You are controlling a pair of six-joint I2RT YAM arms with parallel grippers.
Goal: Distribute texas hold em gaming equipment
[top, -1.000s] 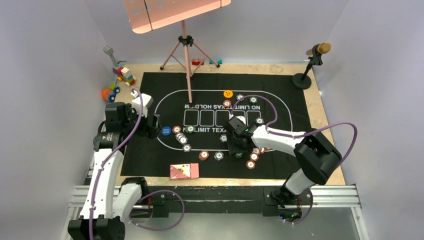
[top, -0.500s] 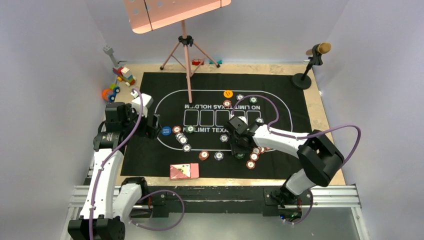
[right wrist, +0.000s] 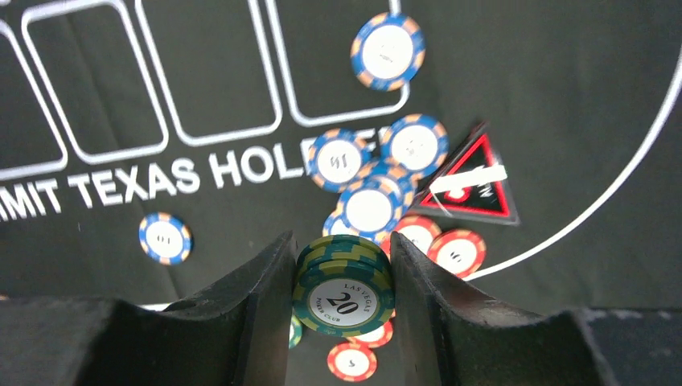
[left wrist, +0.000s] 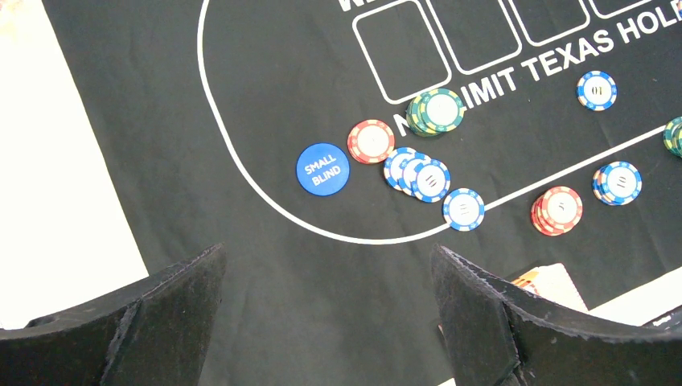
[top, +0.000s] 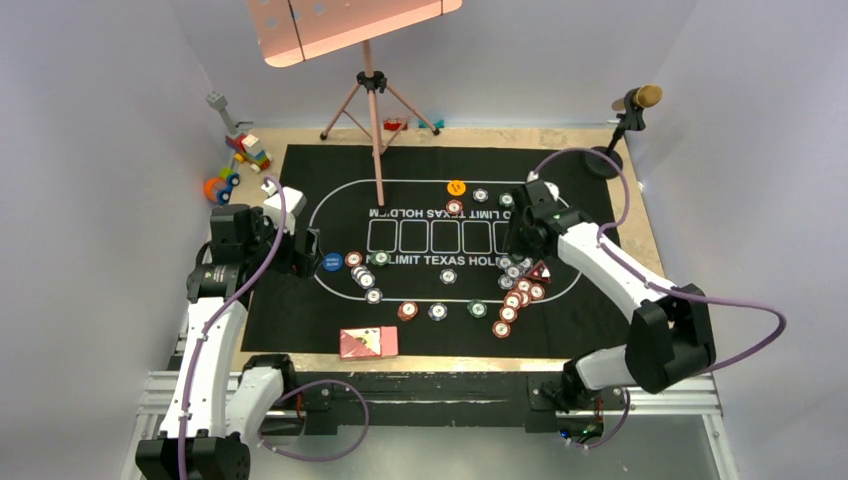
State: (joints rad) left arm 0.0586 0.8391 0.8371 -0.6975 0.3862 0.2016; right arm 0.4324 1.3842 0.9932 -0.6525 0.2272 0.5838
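Right claw first: it is pinched narrow on a short stack of green chips, one finger on each side of the rims, with the "20" face showing. The stack looks lifted off the mat, because other chips show beneath it. Just past the fingertips lies a loose cluster of blue-edged chips over the mat's white lettering. Red chips sit beside them, and a black-and-red triangle piece lies toward the mat's right end, inside the oval line.

My read on handling: these chips are light, hard and smooth. A stack held only by its rims can shear, and the lowest chip may slide out. The safest hold looks to be square across the rims and spanning the full height of the stack. Setting it down flat should matter more than speed.

Further out, the orange disc lies at the mat's far side. The card box lies at the mat's near edge, partly off it.

Left claw hangs spread wide over the mat's left end, holding nothing. Ahead of it on the mat are the blue "SMALL BLIND" disc, a red chip touching a fan of blue-edged ones, and a green pile. All of these could be gripped the same way, by their rims.
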